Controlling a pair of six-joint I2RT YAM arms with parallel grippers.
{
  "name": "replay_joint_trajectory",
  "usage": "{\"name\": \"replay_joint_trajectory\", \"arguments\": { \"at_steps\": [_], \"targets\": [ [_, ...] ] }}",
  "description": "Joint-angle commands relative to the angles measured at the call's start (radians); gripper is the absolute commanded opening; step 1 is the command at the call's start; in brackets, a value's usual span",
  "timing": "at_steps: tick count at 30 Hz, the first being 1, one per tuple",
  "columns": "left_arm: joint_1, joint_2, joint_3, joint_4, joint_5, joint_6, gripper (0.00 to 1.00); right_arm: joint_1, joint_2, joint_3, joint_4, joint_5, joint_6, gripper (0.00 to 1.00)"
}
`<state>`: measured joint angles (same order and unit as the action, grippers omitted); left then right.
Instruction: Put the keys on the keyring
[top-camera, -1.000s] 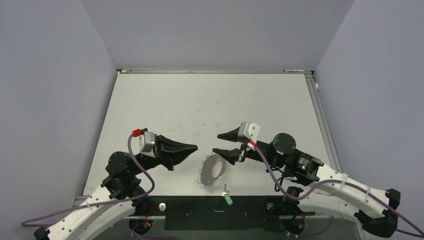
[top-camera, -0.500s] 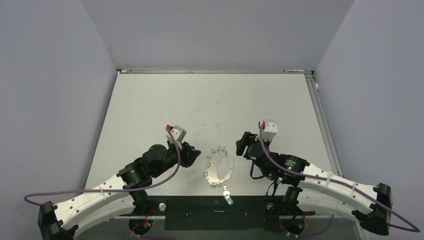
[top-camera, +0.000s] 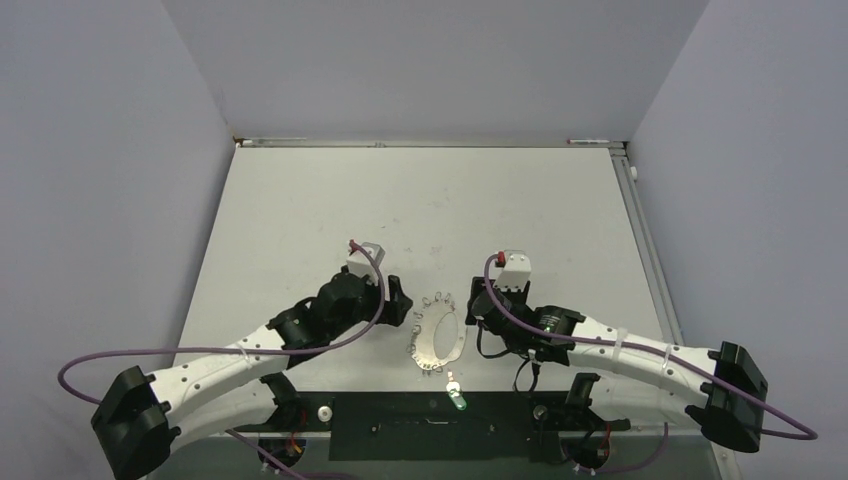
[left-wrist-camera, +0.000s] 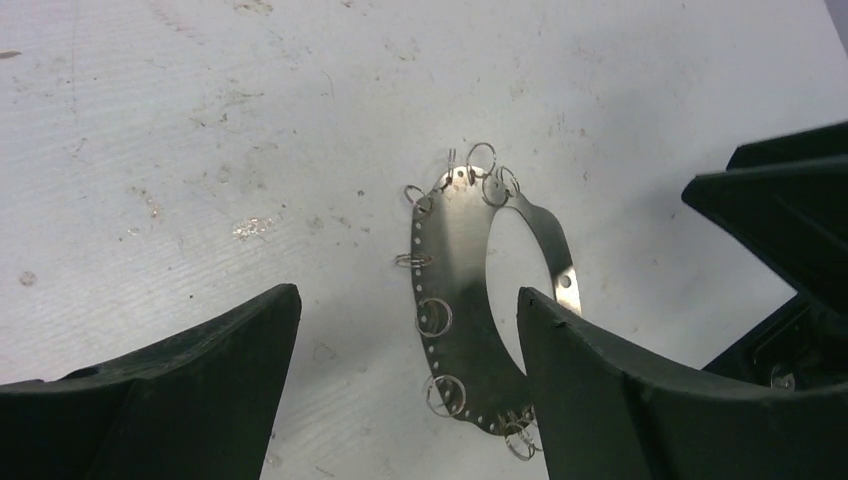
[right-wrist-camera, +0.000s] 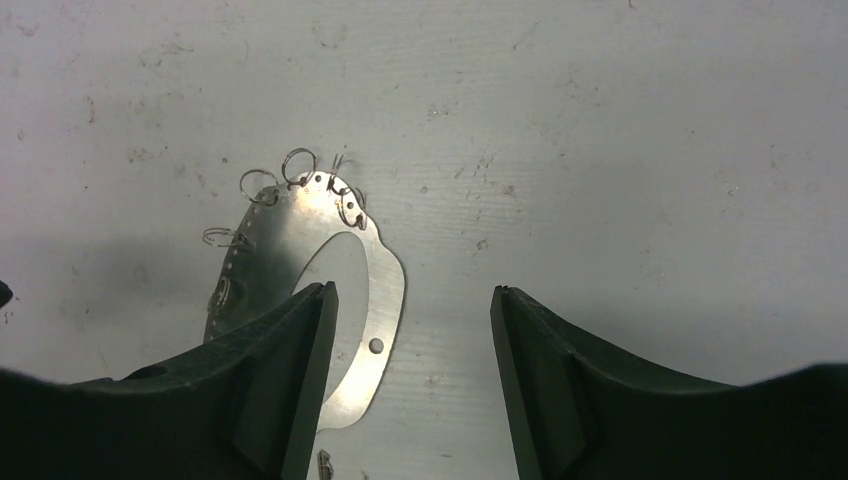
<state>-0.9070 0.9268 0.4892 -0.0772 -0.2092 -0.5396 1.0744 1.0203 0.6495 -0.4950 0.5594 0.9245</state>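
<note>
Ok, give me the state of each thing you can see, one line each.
keyring: lying flat on the table, unheld, between the two grippers.
green key: loose at the near table edge, not on the keyring.
left gripper: open, empty.
right gripper: open, empty.

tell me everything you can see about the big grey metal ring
The large flat grey metal keyring is an oval band of shiny sheet, wide one side, narrow the other, with punched holes and tiny wire loops along its rim. It lies on the scuffed white table between the arms, held by neither left claw nor right claw.
</note>
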Motion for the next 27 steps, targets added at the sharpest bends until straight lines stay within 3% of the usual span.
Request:
{"name": "replay_joint_trajectory", "arguments": {
  "at_steps": [1, 10, 18, 22, 27],
  "targets": [
    [0.048, 0.072, 0.072, 0.119, 0.061, -0.015, 0.75, 0.004, 0.014, 0.007, 0.006, -0.026, -0.023, 0.59],
    [0.060, 0.421, 0.282, 0.084, 0.268, 0.073, 0.61, 0.000, -0.048, 0.022, -0.006, -0.008, -0.067, 0.60],
    [0.069, 0.649, 0.427, 0.030, 0.322, 0.122, 0.43, 0.001, -0.084, -0.004, -0.022, -0.066, -0.050, 0.60],
    [0.070, 0.682, 0.448, 0.001, 0.304, 0.135, 0.41, 0.001, -0.119, -0.014, -0.038, -0.122, -0.052, 0.60],
    [0.065, 0.593, 0.392, -0.032, 0.285, 0.136, 0.42, 0.011, -0.101, -0.032, -0.028, -0.328, -0.077, 0.59]
  ]
}}
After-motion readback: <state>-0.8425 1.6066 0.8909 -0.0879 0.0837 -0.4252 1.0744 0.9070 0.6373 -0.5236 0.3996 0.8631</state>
